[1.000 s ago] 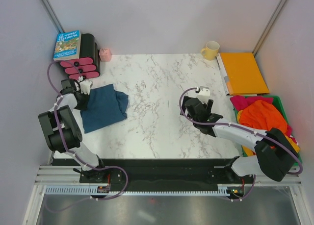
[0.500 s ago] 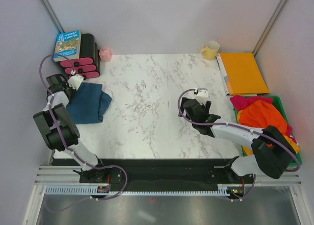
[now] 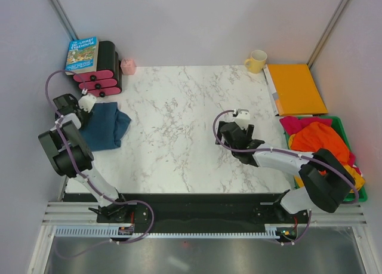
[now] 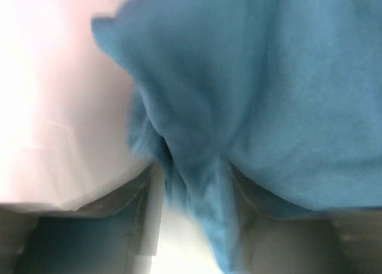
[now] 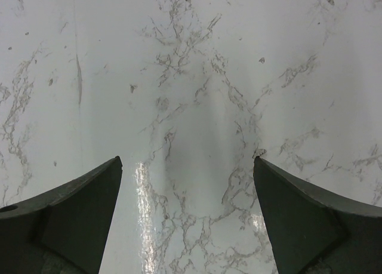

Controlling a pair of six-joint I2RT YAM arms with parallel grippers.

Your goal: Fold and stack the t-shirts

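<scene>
Find the teal-blue t-shirt (image 3: 104, 128) bunched against the table's left edge, toward the far corner. Note the left gripper (image 3: 88, 99) at its far-left hem, jaws part-way apart with 1 fold of cloth between; cannot tell whether pinched or let go. See the right gripper (image 5: 188, 160) spread wide over bare marble right of the middle, holding nothing. Expect light, limp, non-slippery cloth, sagging wherever unsupported. Pinch at hem corners or shoulder seams, 1 in each gripper.

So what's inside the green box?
The green box holds a heap: an orange t-shirt on top, a pink t-shirt beside it, a yellow t-shirt at the edge. Anything underneath is covered.
</scene>
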